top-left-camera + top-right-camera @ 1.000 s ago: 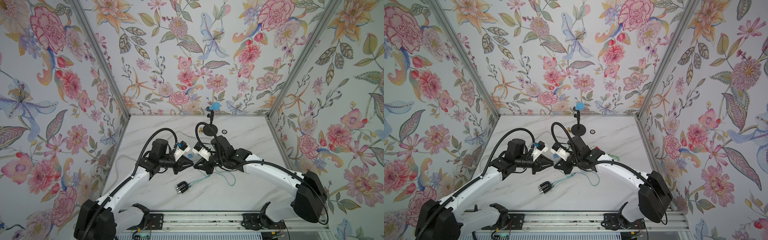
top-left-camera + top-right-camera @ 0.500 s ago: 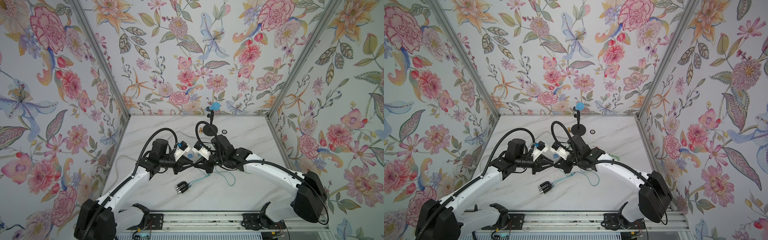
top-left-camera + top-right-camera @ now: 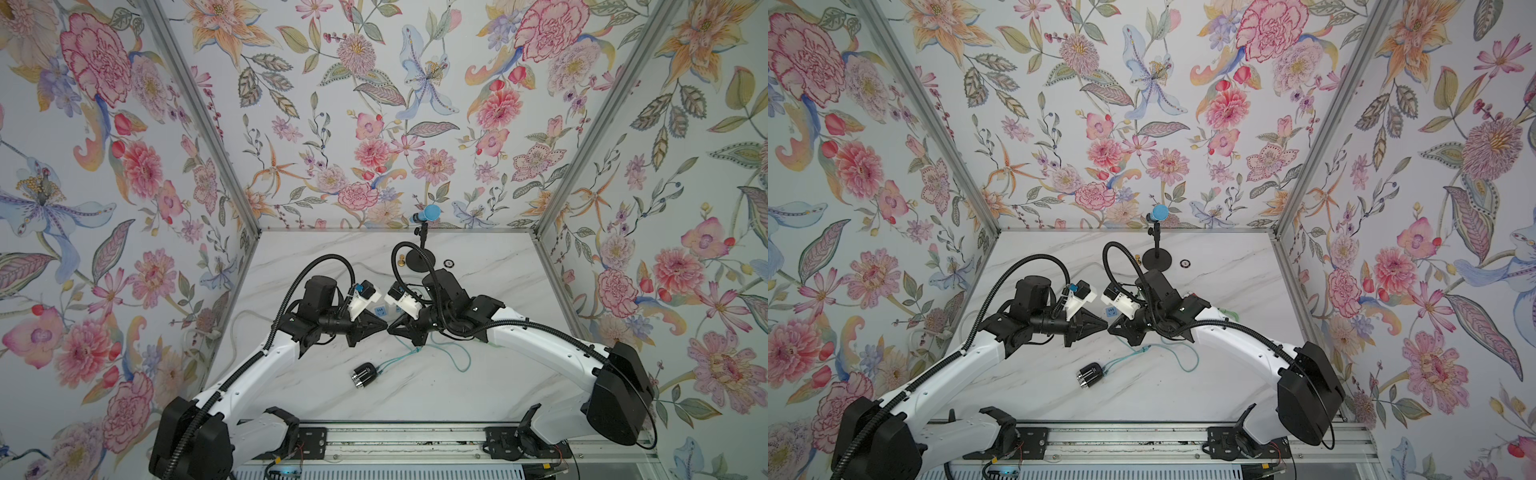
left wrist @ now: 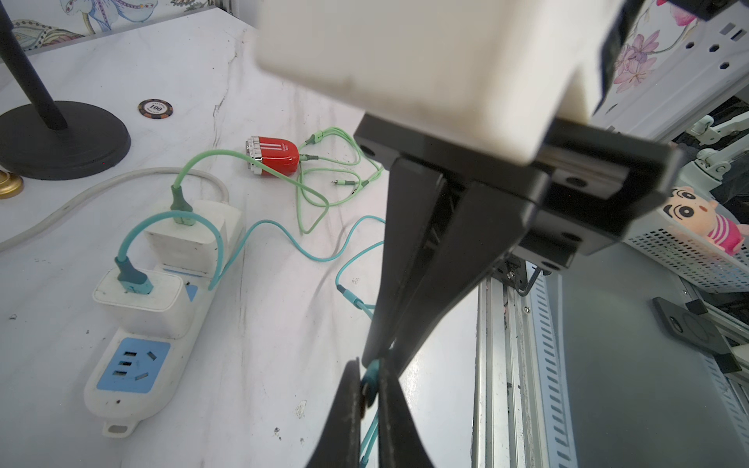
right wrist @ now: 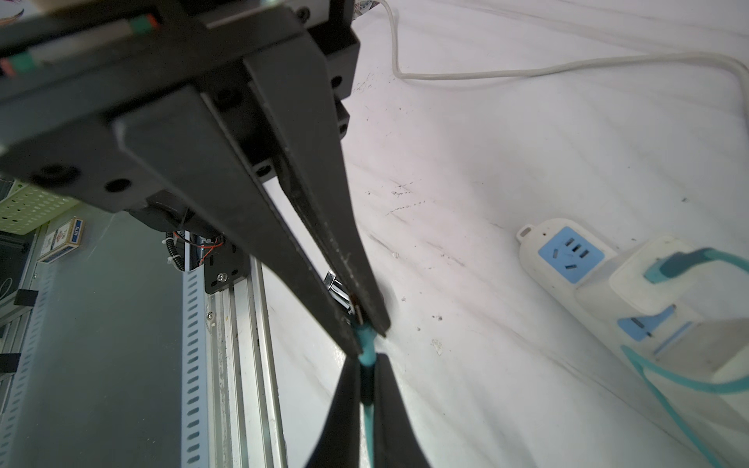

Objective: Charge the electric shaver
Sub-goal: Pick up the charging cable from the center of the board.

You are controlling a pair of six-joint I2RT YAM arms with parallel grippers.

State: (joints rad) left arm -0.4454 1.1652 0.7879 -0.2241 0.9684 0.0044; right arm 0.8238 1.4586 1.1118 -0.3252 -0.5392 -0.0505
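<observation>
Left gripper [image 4: 369,370]: pressed together on the teal cable [image 5: 367,358], pinching it at the plug end.
Right gripper [image 5: 368,334]: fingers closed to a point and nipping the same cable just behind the plug end, tip to tip with the left gripper.
Both top views: the two grippers meet point to point above the table [image 3: 478,399]. The pinch itself is too small to make out there.
Top views only: the black electric shaver [image 3: 364,375] lies on the table, apart from both gripper tips, on the side toward the arm bases.
Left wrist only: a red shaver [image 4: 272,156] with a loose green cable [image 4: 223,152] lies well beyond the gripper. It does not show in either top view.
Both wrist views: the white power strip [image 4: 133,364] lies beside the gripper tips. The left wrist view shows two white chargers on it, the nearer [image 4: 142,308] taking the teal cable and the farther [image 4: 186,239] the green one.
Shaver look: short, stubby, rounded black body lying on its side, with a chrome-ringed head turned away from the grippers.
Shaver and cable: two teal strands run from its tail end toward the grippers. Whether they are plugged in cannot be told.
</observation>
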